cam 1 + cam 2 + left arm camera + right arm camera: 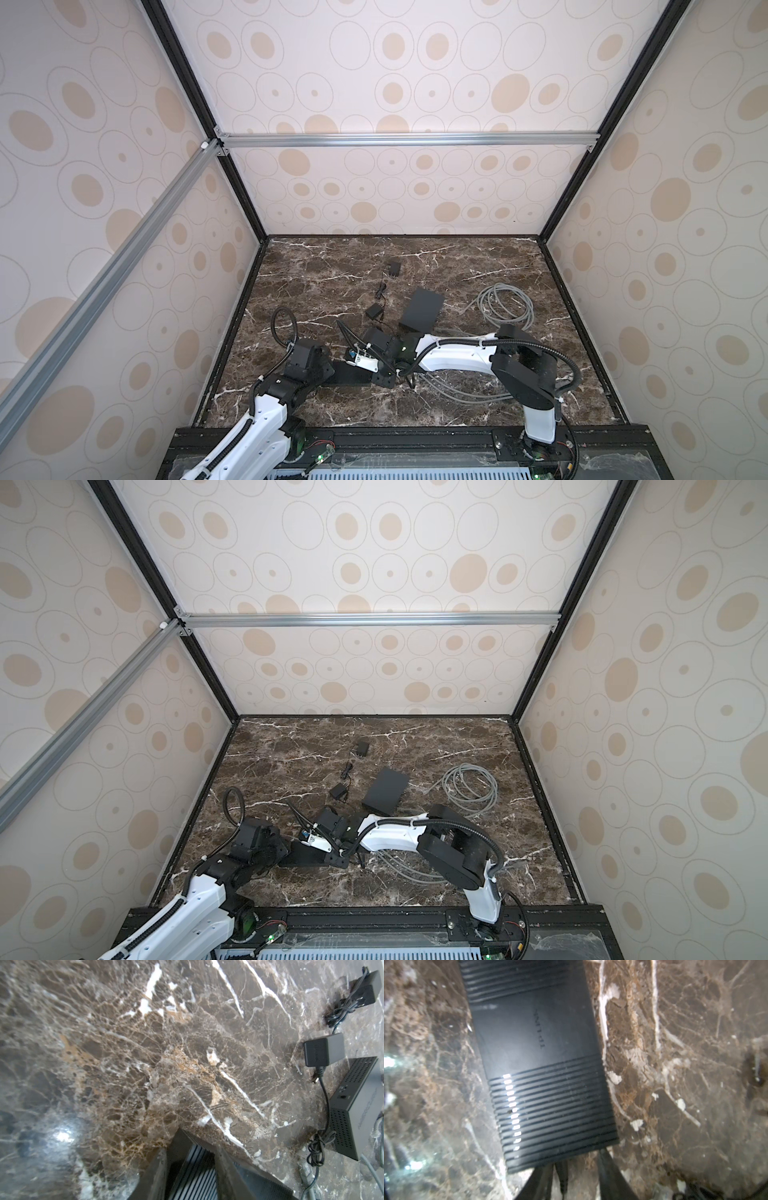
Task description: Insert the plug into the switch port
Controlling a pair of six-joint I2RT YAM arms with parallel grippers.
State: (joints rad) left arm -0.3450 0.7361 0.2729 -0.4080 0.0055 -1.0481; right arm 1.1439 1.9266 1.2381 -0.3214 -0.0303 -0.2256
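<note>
The switch [537,1059] is a flat black ribbed box lying on the marble between my two arms, seen in both top views [353,376] [309,856]. My left gripper [192,1151] [332,368] stands open at one end of the switch [197,1169], which runs on past its right finger. My right gripper [576,1163] [385,378] stands open at the opposite end. A thin dark plug [561,1169] lies between its fingers, close to one of them, its tip meeting the switch's end face. The port itself is hidden.
A second black box [422,309] [357,1109] with perforated sides lies farther back. Two black power adapters [324,1049] [365,991] with tangled cords sit beside it. A grey cable coil [505,307] lies at the right, with strands running under my right arm.
</note>
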